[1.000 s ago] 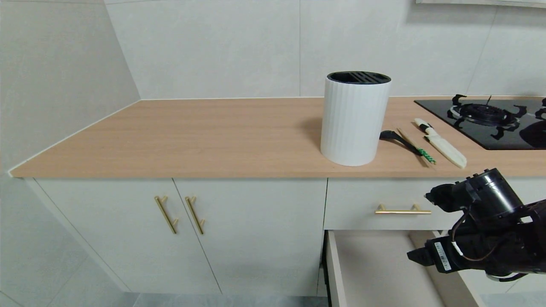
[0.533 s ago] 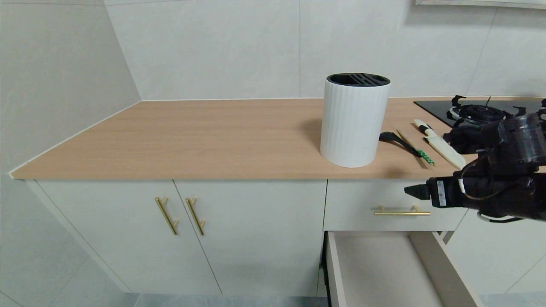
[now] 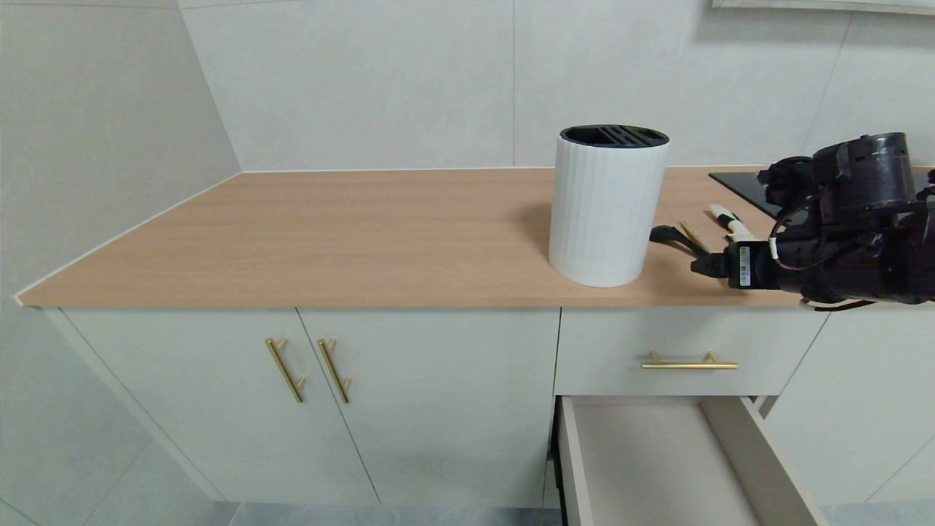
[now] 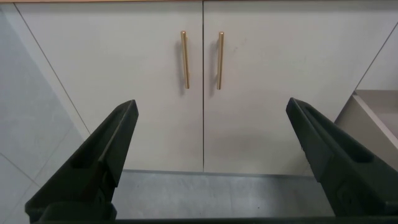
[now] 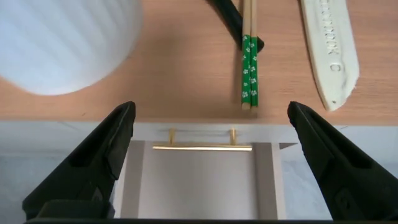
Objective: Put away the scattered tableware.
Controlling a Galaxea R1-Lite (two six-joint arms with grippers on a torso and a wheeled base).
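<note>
Since the left gripper (image 4: pixel 211 107) hangs with jaws spread before pale cupboard doors with brass bar handles (image 4: pixel 261 74), the pick is judged to fall to the other arm; on the wooden countertop (image 3: pixel 329 234) lie a black long-handled spoon (image 3: pixel 666 234), wooden chopsticks with green patterned ends (image 5: pixel 249 68) and a cream-coloured knife (image 5: pixel 329 50); the right gripper (image 5: pixel 210 107) is held spread above the counter edge, near the green ends; both sticks should be centred between the jaws and pinched as a pair, lest one roll off; a tall white ribbed holder with black slotted top (image 3: pixel 608 208) stands just beside the spoon, its contents not to be told; a pale drawer (image 3: pixel 573 467) below stands pulled out, floor exposed.
</note>
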